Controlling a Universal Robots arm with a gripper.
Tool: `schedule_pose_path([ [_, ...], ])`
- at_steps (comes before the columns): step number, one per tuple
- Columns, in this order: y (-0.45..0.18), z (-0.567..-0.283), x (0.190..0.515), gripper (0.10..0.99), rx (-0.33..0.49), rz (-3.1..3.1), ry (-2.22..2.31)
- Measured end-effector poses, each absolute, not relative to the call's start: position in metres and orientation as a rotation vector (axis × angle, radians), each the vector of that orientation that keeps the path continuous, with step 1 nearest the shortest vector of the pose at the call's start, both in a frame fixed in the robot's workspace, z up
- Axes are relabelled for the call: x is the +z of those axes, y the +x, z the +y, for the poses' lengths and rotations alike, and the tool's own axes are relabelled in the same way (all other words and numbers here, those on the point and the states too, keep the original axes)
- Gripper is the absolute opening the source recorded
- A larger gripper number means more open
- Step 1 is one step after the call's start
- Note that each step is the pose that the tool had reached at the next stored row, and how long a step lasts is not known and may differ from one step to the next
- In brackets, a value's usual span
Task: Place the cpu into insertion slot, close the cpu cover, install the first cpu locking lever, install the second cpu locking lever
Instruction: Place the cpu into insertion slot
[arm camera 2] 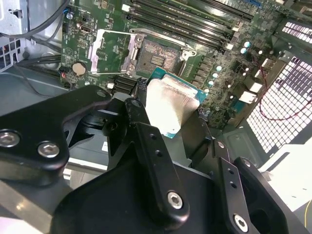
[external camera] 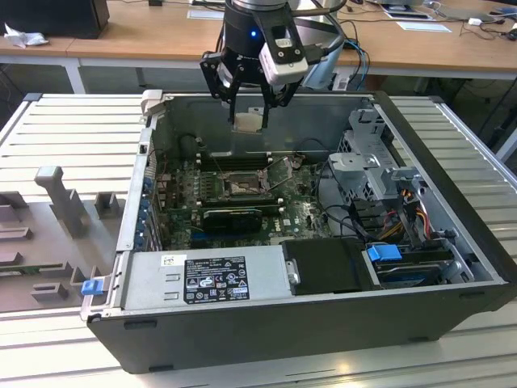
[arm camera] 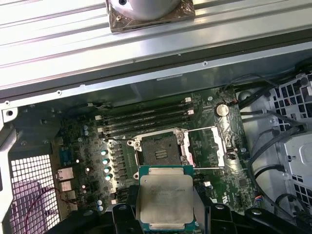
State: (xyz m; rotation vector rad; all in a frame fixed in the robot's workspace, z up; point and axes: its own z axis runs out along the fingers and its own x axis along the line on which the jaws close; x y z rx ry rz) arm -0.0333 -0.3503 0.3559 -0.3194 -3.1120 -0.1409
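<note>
In the exterior view the black gripper (external camera: 247, 123) grips the flat silvery-beige square cpu (arm camera: 165, 197) at 12 o'clock from the grey-rimmed square insertion slot (external camera: 240, 186). The thin metal cpu cover (external camera: 280, 170) stands open at 2 o'clock.

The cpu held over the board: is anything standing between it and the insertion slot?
Nothing visible does. The small square silvery cpu sits in the black gripper above the square grey-rimmed insertion slot, whose dark centre lies bare; the thin silvery metal cpu cover is swung open to one side.
</note>
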Motion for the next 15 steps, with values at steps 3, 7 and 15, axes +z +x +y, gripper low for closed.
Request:
schedule_pose_path([
  [3,-0.0333,-0.3503,0.3559,0.525,-0.141,-3.111,-0.338],
  [7,-0.0333,-0.3503,0.3558,0.525,-0.141,-3.109,-0.356],
  [15,-0.0333,-0.3503,0.3556,0.525,-0.141,-3.104,-0.408],
])
